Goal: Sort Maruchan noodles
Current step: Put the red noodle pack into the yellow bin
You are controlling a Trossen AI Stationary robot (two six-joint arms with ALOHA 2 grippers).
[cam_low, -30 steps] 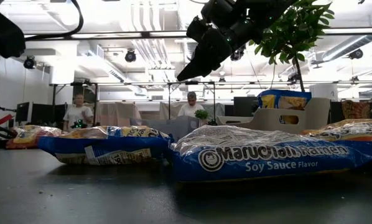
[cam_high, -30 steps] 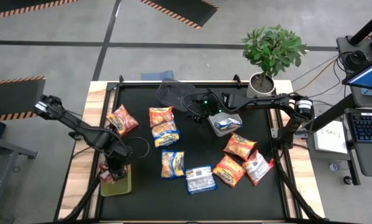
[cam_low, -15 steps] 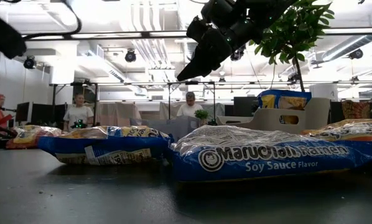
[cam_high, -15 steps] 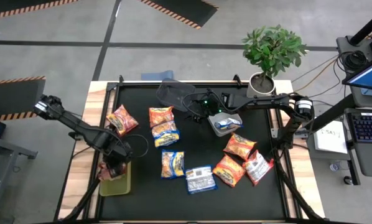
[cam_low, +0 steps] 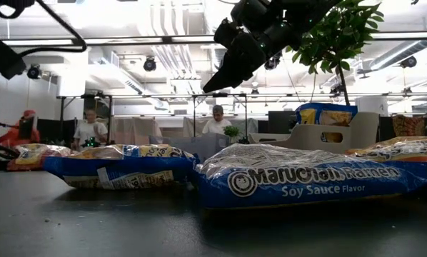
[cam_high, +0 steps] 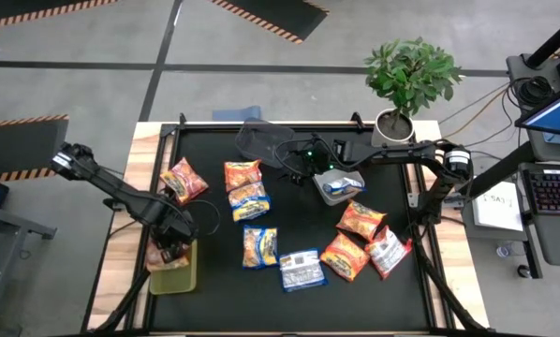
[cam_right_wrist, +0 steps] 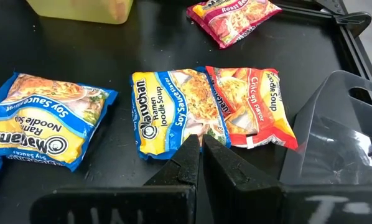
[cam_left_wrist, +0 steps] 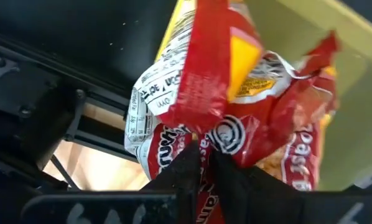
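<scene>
1. The bench [cam_high: 214, 281] has a matte black top edged in pale wood. Flat, crinkly plastic ramen packets lie scattered on it: orange ones, blue-and-yellow ones, and a red-and-white one [cam_high: 389, 253] near the right edge.
2. In the low view, a glossy blue soy sauce packet [cam_low: 306, 178] lies flat in the foreground, its film wrinkled and catching the light.
3. A shallow yellow-green plastic bin [cam_high: 175, 273] sits at the bench's left front corner. A small grey plastic bin [cam_high: 336, 187] right of centre holds a blue packet.
4. The left hand [cam_left_wrist: 206, 163], over the yellow-green bin, is pinched shut on a crumpled red roast beef packet [cam_left_wrist: 248, 118], which hangs from its fingertips.
5. The right hand [cam_right_wrist: 201, 147] is closed and empty, held above the blue-and-yellow packet [cam_right_wrist: 173, 112] and orange chicken packet [cam_right_wrist: 251, 106] that lie side by side, touching.
</scene>
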